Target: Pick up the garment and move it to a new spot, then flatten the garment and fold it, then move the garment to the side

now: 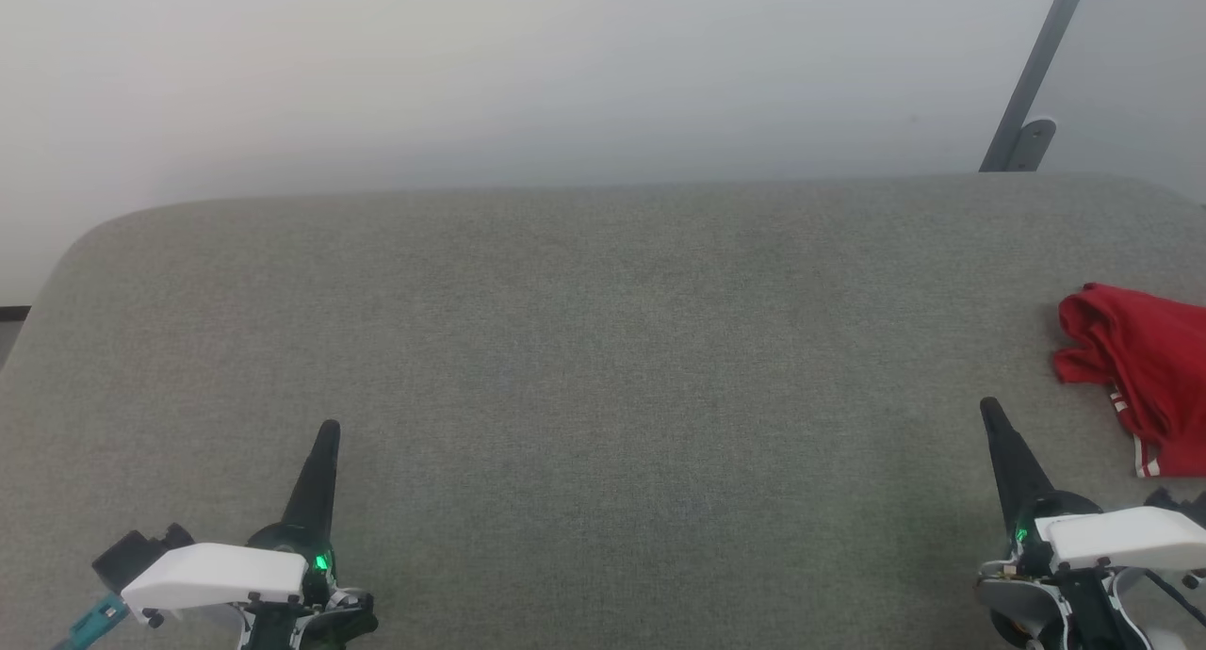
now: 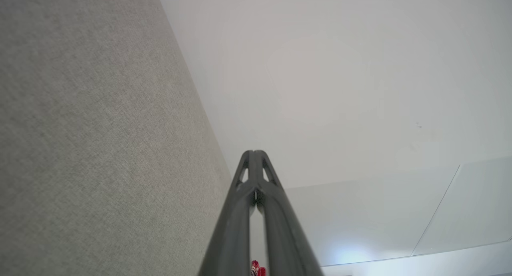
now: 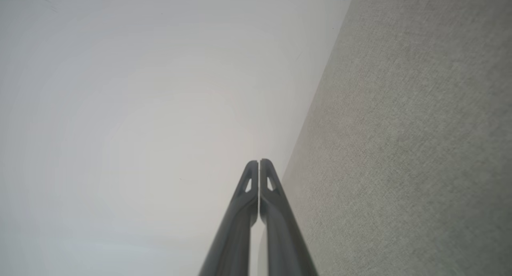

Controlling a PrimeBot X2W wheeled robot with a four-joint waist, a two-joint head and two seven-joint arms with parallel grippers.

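Red crumpled garment (image 1: pixel 1145 353) on grey woven surface (image 1: pixel 603 367)

Reads as a test room or lab bay, not a home. In front of me: a wide padded top (image 1: pixel 603 349) wrapped in grey woven fabric, rounded corners, set against a plain white wall (image 1: pixel 471 66). A grey metal strut (image 1: pixel 1036 66) slants up at far right from a rounded foot plate (image 1: pixel 1033 141). My left wrist view shows pale smooth panels (image 2: pixel 460 212) with thin seams.
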